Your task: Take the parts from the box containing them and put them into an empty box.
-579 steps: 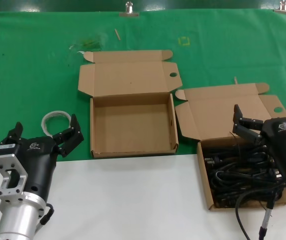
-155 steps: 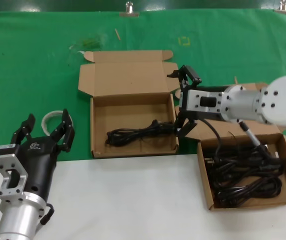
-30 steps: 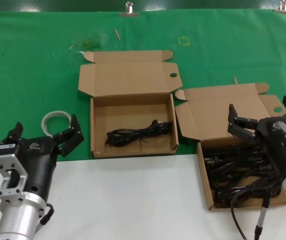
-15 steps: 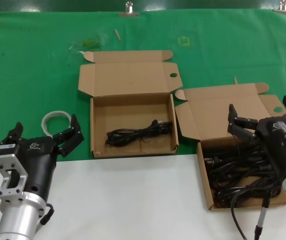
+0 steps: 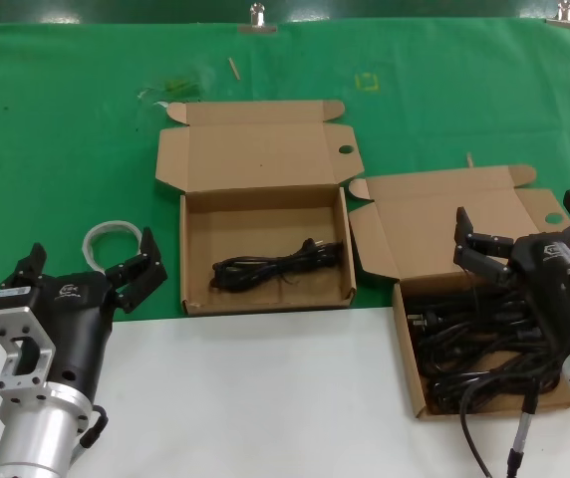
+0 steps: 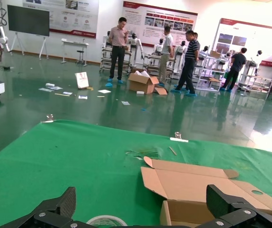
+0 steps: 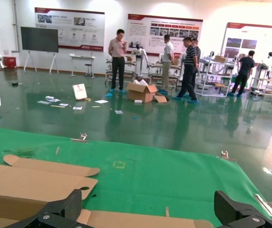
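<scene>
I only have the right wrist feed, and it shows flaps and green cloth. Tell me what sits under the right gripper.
Observer: In the head view the right gripper is open above the right-hand box, which holds a tangle of black cables.
Operator: Report the other box.
Observer: The other box, nearer the middle of the cloth, has one cable bundle lying across its floor.
Operator: Give me the left arm.
Observer: The left gripper is open and parked at the near left, close to a whitish ring and away from both boxes.
</scene>
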`<action>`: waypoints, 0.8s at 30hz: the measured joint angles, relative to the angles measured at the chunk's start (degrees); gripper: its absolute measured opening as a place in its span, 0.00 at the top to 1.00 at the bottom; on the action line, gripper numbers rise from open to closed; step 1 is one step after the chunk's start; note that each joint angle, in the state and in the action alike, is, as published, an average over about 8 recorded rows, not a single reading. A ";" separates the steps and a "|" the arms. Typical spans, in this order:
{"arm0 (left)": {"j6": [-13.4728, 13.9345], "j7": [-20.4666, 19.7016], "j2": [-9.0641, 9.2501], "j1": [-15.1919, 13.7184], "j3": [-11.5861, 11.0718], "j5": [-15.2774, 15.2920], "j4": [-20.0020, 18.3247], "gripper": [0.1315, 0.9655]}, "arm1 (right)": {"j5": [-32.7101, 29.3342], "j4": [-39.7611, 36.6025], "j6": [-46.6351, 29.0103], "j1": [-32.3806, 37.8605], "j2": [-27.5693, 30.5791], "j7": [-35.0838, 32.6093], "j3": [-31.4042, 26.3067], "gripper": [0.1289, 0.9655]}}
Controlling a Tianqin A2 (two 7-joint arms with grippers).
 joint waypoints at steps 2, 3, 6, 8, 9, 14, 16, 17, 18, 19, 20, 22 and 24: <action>0.00 0.00 0.00 0.00 0.00 0.00 0.00 0.00 | 0.00 0.00 0.00 0.00 0.00 0.00 0.00 0.00; 0.00 0.00 0.00 0.00 0.00 0.00 0.00 0.00 | 0.00 0.00 0.00 0.00 0.00 0.00 0.00 0.00; 0.00 0.00 0.00 0.00 0.00 0.00 0.00 0.00 | 0.00 0.00 0.00 0.00 0.00 0.00 0.00 0.00; 0.00 0.00 0.00 0.00 0.00 0.00 0.00 0.00 | 0.00 0.00 0.00 0.00 0.00 0.00 0.00 0.00; 0.00 0.00 0.00 0.00 0.00 0.00 0.00 0.00 | 0.00 0.00 0.00 0.00 0.00 0.00 0.00 0.00; 0.00 0.00 0.00 0.00 0.00 0.00 0.00 0.00 | 0.00 0.00 0.00 0.00 0.00 0.00 0.00 0.00; 0.00 0.00 0.00 0.00 0.00 0.00 0.00 0.00 | 0.00 0.00 0.00 0.00 0.00 0.00 0.00 0.00; 0.00 0.00 0.00 0.00 0.00 0.00 0.00 0.00 | 0.00 0.00 0.00 0.00 0.00 0.00 0.00 0.00; 0.00 0.00 0.00 0.00 0.00 0.00 0.00 0.00 | 0.00 0.00 0.00 0.00 0.00 0.00 0.00 0.00; 0.00 0.00 0.00 0.00 0.00 0.00 0.00 0.00 | 0.00 0.00 0.00 0.00 0.00 0.00 0.00 0.00; 0.00 0.00 0.00 0.00 0.00 0.00 0.00 0.00 | 0.00 0.00 0.00 0.00 0.00 0.00 0.00 0.00; 0.00 0.00 0.00 0.00 0.00 0.00 0.00 0.00 | 0.00 0.00 0.00 0.00 0.00 0.00 0.00 0.00; 0.00 0.00 0.00 0.00 0.00 0.00 0.00 0.00 | 0.00 0.00 0.00 0.00 0.00 0.00 0.00 0.00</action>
